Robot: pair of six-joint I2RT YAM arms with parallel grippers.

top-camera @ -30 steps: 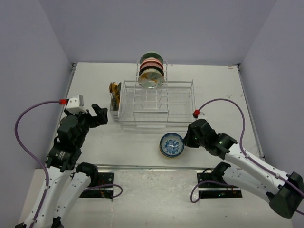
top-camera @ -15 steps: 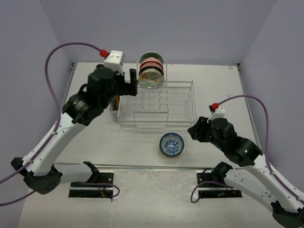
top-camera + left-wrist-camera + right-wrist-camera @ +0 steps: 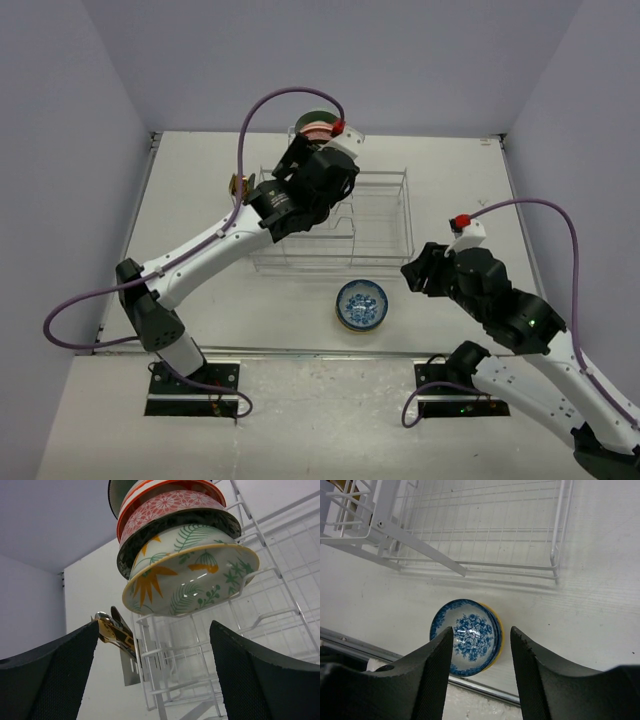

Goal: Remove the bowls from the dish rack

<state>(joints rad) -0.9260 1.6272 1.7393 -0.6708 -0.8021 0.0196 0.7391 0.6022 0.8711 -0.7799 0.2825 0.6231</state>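
Note:
Several bowls stand on edge in a row in the upright dividers at the back of the white wire dish rack. In the left wrist view the front one is cream with green and orange leaves, then a dark-rimmed one and a red patterned one. My left gripper is open and empty just below and in front of them. A blue-and-white bowl rests on the table before the rack, nested on a yellow-rimmed one. My right gripper is open above it, empty.
A small holder with gold utensils hangs on the rack's left end. The rack's flat basket part holds nothing. The table's front edge lies just below the blue bowl.
My left arm has swung from the left side of the table up over the rack to the row of bowls. My right gripper has drawn back to the right of the blue bowl.

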